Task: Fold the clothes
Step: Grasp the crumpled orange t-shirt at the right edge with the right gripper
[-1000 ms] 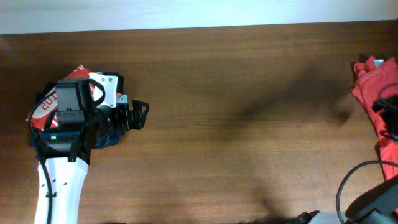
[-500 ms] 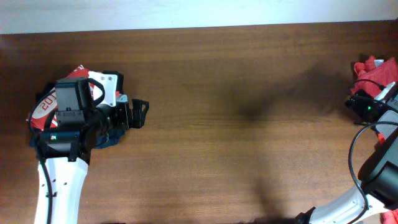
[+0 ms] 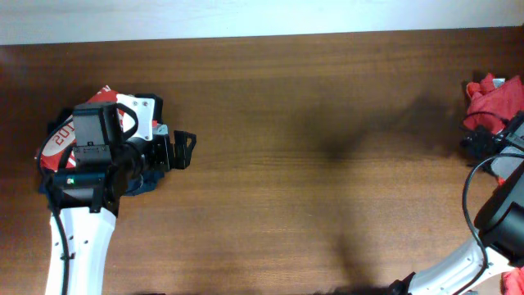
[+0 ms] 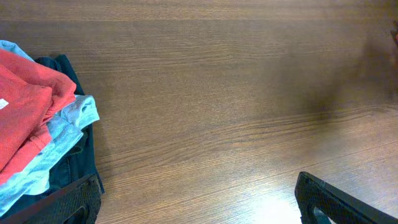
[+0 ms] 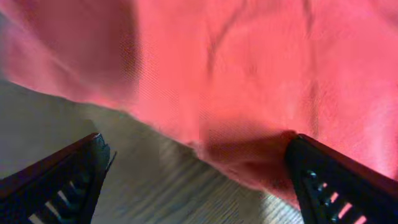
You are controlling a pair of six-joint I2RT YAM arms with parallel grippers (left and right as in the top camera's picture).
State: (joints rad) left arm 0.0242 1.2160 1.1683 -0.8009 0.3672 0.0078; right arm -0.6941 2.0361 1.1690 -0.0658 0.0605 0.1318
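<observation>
While the left tool (image 4: 196, 193) gapes, the right tool (image 5: 198, 149) stands spread above the T-shirt (image 5: 249, 62).

- A dark brown wooden table (image 3: 286, 123), its grain running side to side.
- Near its left end lies a pile of folded garments (image 4: 56, 134). A red shirt (image 3: 59, 138) with white print is on top, a light blue-grey piece (image 4: 74, 112) is under it, and a navy one (image 4: 74, 168) lies lowest, against the wood.
- At the far right edge, a crumpled orange-red T-shirt (image 3: 490, 100) rests on the wood.
</observation>
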